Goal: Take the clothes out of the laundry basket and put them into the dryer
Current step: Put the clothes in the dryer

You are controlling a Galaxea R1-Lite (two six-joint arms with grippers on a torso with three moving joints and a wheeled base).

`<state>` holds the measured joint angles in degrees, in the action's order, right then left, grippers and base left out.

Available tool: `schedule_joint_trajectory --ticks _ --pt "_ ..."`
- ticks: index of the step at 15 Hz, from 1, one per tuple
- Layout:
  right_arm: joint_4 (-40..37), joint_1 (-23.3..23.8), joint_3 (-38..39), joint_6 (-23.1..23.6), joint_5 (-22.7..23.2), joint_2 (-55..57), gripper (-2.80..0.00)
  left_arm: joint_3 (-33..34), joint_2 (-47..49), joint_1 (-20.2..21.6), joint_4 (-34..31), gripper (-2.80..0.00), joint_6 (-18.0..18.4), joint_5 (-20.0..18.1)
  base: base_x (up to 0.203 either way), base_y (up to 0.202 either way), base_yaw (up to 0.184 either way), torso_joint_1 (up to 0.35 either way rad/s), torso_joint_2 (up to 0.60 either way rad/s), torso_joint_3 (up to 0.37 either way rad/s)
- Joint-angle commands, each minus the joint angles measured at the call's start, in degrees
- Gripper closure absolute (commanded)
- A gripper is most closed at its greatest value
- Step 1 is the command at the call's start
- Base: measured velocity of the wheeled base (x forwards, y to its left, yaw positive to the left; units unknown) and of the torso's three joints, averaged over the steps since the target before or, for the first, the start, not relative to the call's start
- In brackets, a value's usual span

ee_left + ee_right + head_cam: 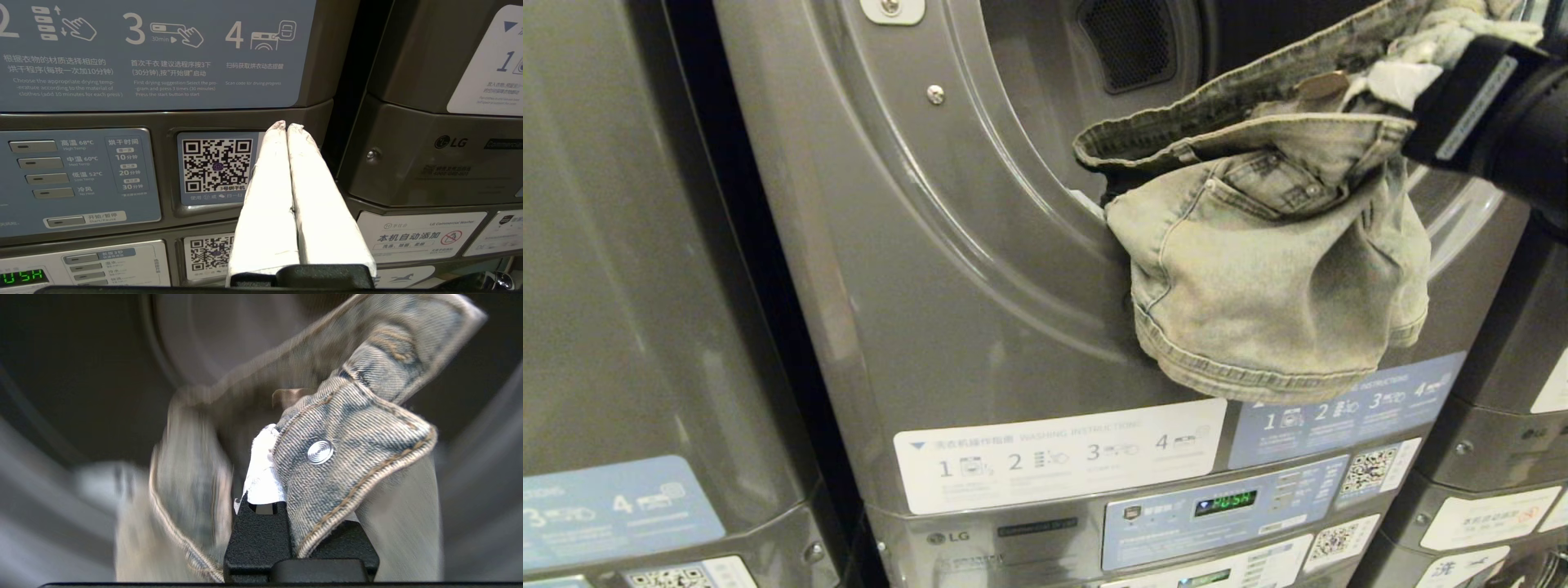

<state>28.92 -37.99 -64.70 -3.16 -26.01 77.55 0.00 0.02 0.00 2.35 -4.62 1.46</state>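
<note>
While hem hangs outside: shorts (1274,269) may snag dryer (980,269) rim.
R gripper (286,465): pinching waistband.
L gripper (286,127): closed, empty.

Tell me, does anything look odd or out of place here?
Yes: the denim shorts, pinched at the waistband by the right end effector, hang half outside the dryer, draped over the lower rim of its opening. The left end effector is idle.

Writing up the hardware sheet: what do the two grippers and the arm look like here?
Left gripper: two long tapered fingers wrapped in white tape, on a black textured base. Right gripper: same white-taped fingers on a black base. Right arm: black cylindrical wrist with a white label strip. No cables visible.
</note>
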Motion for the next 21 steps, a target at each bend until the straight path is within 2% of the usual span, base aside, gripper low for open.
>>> schedule_joint_trajectory --ticks 1,3,6,7,9,11,15,19,20,21 --pt "0.4 2.0 -7.9 0.3 -0.2 8.2 0.00 0.8 0.0 0.0 0.0 0.00 0.0 0.0 0.000 0.000 0.000 0.000 0.00 0.000" --pt "1.8 4.6 -18.8 1.0 -0.4 16.4 0.00 0.8 0.0 0.0 0.0 0.00 0.0 0.0 0.000 0.000 0.000 0.000 0.00 0.000" --pt "4.0 8.5 -39.3 3.1 -1.2 30.9 0.00 0.8 0.0 0.0 0.0 0.00 0.0 0.0 0.000 0.000 0.000 0.000 0.00 0.000" --pt "6.4 9.5 -43.1 4.3 -0.9 34.1 0.00 0.8 0.0 0.0 0.0 0.00 0.0 0.0 0.000 0.000 0.000 0.000 0.00 0.000" --pt "13.8 11.1 -44.3 6.4 -0.3 41.4 0.00 0.8 0.0 0.0 0.0 0.00 -0.1 0.0 0.000 0.000 0.000 0.000 0.00 0.000" --pt "18.0 12.4 -43.9 7.7 -0.7 46.0 0.00 0.8 0.0 0.0 0.0 0.00 -0.1 0.0 0.000 0.000 0.000 0.000 0.00 0.000" --pt "19.0 13.0 -42.8 13.5 -0.6 48.8 0.00 0.8 0.0 0.0 0.0 0.00 -0.1 0.0 0.000 0.000 0.000 0.000 0.00 0.000" --pt "25.0 12.8 -41.8 14.8 -0.6 48.8 0.00 0.8 0.0 0.0 0.0 0.00 0.0 0.0 0.000 0.000 0.000 0.000 0.00 0.000" --pt "26.0 12.8 -41.0 15.7 -0.8 48.7 -2.80 0.8 0.0 0.0 0.0 0.00 -0.1 0.0 0.000 0.000 0.000 0.000 0.00 0.000" --pt "26.1 12.9 -40.9 15.9 -1.1 48.6 -2.80 0.8 0.0 0.0 0.0 0.00 -0.1 0.0 0.000 0.000 0.000 0.000 0.00 0.000"
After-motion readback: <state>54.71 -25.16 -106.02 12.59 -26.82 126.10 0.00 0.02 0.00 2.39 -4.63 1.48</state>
